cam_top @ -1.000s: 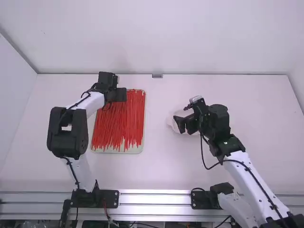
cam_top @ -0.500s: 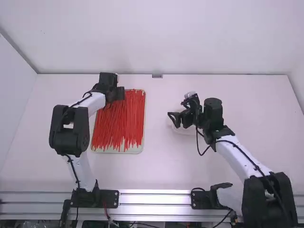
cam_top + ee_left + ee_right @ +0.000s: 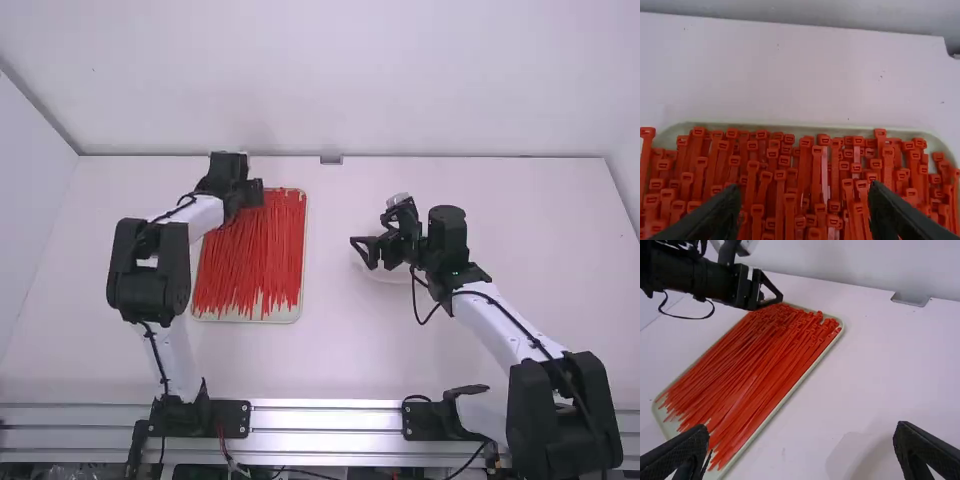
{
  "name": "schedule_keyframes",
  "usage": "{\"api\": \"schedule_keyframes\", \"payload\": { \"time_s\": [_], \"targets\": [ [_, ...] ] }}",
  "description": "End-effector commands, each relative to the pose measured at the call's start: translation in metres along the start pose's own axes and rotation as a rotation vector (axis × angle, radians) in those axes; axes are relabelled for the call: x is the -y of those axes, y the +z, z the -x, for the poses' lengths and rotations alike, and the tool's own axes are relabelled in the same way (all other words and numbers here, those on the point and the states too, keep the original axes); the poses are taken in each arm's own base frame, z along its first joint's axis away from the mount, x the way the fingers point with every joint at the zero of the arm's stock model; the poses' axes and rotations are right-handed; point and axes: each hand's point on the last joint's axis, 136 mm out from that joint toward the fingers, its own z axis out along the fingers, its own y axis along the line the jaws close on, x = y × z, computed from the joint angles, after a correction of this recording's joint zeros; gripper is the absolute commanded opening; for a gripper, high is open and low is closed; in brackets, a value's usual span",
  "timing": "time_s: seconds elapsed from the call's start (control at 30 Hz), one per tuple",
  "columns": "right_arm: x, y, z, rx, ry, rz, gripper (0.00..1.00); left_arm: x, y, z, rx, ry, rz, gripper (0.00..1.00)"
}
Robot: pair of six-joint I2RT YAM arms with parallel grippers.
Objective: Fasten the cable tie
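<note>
Falls to the left gripper point(image 3: 247, 199), spread wide just above the head ends of the red cable ties point(image 3: 250, 260) lying lengthwise up the tray point(image 3: 250, 319) left of centre, not the right gripper point(image 3: 362, 252), likewise spread, well apart at centre-right.

The left pincer point(image 3: 803, 186) (spread wide) hangs above a tray point(image 3: 765, 125) of cable ties point(image 3: 780, 175).

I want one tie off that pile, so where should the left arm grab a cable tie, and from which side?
Grip a top cable tie just behind its square head, from above. The heads line up by the far rim of the tray, under the open left gripper; straps lie flat.
</note>
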Motion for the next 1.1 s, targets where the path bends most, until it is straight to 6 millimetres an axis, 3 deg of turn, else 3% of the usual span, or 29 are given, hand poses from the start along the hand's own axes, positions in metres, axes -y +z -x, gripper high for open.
{"api": "schedule_keyframes", "payload": {
  "time_s": [0.0,0.23,0.53,1.07],
  "targets": [
    [-0.002,-0.001,0.017,0.029,-0.021,0.009,0.99,-0.001,0.015,-0.026,-0.055,-0.014,0.013,0.67],
    [-0.004,0.000,0.015,0.020,-0.022,0.012,0.99,-0.002,0.023,-0.031,-0.043,-0.019,0.010,0.67],
    [-0.006,0.001,0.013,0.013,-0.018,0.017,0.99,-0.006,0.044,-0.052,-0.072,-0.050,0.021,0.63],
    [-0.004,0.000,0.008,-0.008,-0.007,0.012,0.99,-0.001,0.036,-0.015,-0.066,-0.045,0.023,0.58]
  ]
}}
